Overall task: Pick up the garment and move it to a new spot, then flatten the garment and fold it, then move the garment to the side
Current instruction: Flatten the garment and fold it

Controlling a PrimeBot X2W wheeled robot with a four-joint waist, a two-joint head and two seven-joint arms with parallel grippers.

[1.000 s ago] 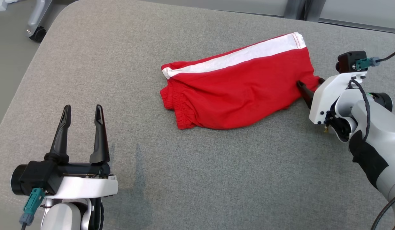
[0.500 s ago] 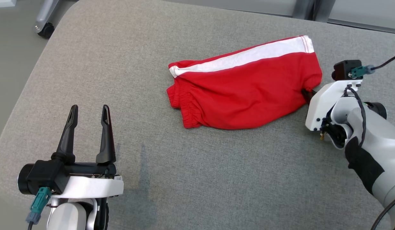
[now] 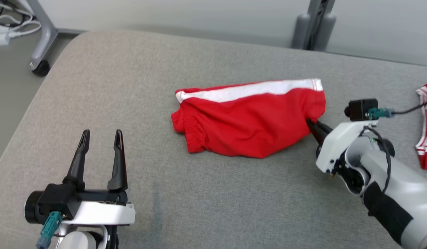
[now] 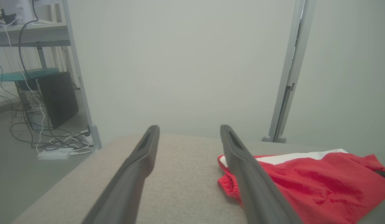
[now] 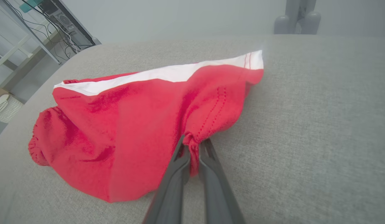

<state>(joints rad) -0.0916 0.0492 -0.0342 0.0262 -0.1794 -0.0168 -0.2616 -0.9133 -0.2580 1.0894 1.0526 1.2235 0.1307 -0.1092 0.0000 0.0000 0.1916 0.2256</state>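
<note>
**My right gripper pinches the red garment**

My right gripper (image 3: 312,123) is closed tight on a bunched corner of the red garment (image 3: 248,121), at its right end. The garment lies crumpled near the middle of the grey padded surface (image 3: 130,86), with its white stripe (image 3: 255,89) along the far edge. My left gripper (image 3: 102,133) hangs well apart at the lower left, with its fingers spread.

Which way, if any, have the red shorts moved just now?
Yes. The shorts turned: their right end swung nearer the robot, away from the far edge of the table.
</note>
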